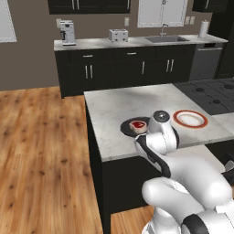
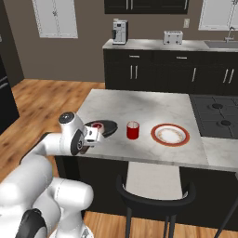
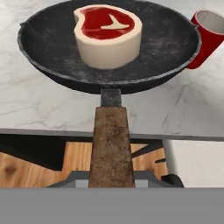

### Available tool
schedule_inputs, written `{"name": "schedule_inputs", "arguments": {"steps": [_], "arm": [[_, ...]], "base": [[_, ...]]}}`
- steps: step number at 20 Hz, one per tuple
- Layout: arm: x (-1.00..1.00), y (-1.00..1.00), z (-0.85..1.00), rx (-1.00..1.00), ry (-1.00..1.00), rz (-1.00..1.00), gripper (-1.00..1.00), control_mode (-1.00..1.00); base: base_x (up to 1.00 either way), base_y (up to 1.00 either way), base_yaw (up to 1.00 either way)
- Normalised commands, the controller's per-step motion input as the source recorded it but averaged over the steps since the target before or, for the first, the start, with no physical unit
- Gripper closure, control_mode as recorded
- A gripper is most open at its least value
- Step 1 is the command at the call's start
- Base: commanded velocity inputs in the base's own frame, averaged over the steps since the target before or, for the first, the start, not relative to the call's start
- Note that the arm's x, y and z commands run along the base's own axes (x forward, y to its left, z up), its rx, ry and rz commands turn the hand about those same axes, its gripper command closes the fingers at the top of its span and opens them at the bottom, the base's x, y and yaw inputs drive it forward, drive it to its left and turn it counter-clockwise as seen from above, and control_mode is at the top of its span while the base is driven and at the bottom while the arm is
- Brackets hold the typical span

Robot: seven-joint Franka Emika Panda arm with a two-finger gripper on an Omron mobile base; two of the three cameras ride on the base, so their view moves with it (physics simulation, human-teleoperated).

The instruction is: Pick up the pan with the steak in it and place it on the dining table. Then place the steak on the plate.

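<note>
I am viewing a marble dining table [image 1: 119, 107] over wood flooring [image 1: 41, 151], dark cabinets behind. The pan [image 3: 109, 48] is lying on its near edge, steak [image 3: 108, 35] inside (red cup [image 3: 208, 37] beside). My gripper [image 2: 95, 135] is clamping the wooden handle [image 3: 109, 144].

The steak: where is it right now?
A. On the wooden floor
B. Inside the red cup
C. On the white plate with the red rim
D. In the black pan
D. The steak lies in the middle of the black pan, which is over the marble table; the plate farther along the table has nothing on it, and the red cup stands between them.
</note>
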Motion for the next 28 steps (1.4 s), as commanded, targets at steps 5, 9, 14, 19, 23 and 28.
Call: {"name": "schedule_inputs", "arguments": {"steps": [5,9,14,19,23,28], "arm": [[0.19,-0.22,-0.36,0.01,0.00,0.00,1.00,-1.00],[0.22,-0.15,-0.33,0.01,0.00,0.00,1.00,-1.00],[0.04,-0.01,-0.13,0.00,0.00,0.00,1.00,-1.00],[0.14,0.00,-0.20,0.00,0.00,0.00,1.00,-1.00],[0.31,0.03,-0.30,0.00,0.01,0.00,1.00,-1.00],[0.25,0.04,-0.41,0.00,0.05,0.00,1.00,-1.00]], "base": [[0.00,0.00,0.00],[0.00,0.00,0.00],[0.00,0.00,0.00],[0.00,0.00,0.00],[0.00,0.00,0.00],[0.00,0.00,0.00]]}}
